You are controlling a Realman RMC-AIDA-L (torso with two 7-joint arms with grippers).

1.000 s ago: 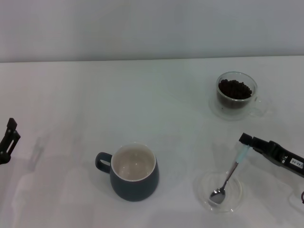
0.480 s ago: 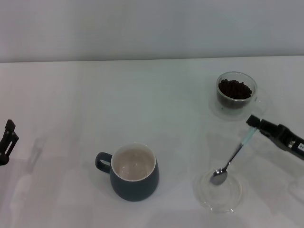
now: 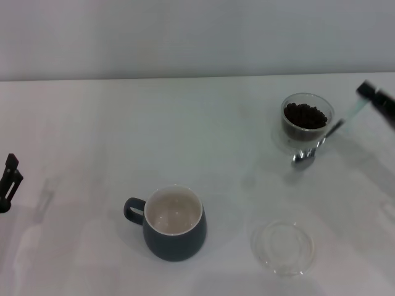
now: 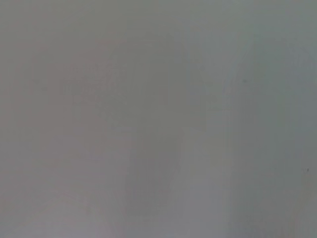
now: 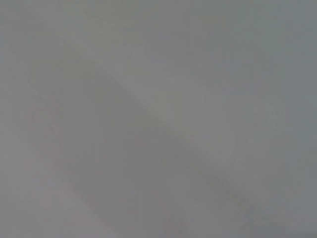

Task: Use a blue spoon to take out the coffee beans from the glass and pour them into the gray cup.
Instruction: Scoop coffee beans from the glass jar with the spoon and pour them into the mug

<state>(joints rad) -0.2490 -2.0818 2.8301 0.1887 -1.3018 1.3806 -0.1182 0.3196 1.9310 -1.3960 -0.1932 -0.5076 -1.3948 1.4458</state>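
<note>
In the head view my right gripper (image 3: 366, 94) is at the right edge, shut on the pale handle of the blue spoon (image 3: 325, 136). The spoon hangs in the air, slanting down to its metal bowl just in front of the glass (image 3: 307, 126). The glass stands at the back right and holds the dark coffee beans (image 3: 304, 115). The gray cup (image 3: 174, 223) stands front centre, cream inside and with nothing in it, handle to the left. My left gripper (image 3: 8, 179) is parked at the far left edge. Both wrist views show only blank grey surface.
A flat clear round dish (image 3: 284, 247) lies on the white table (image 3: 185, 135) at the front right, below the spoon's path. A pale wall runs along the table's far edge.
My right gripper has lifted the spoon out of the clear dish and carried it back and to the right, up to the glass. The left arm has barely moved.
</note>
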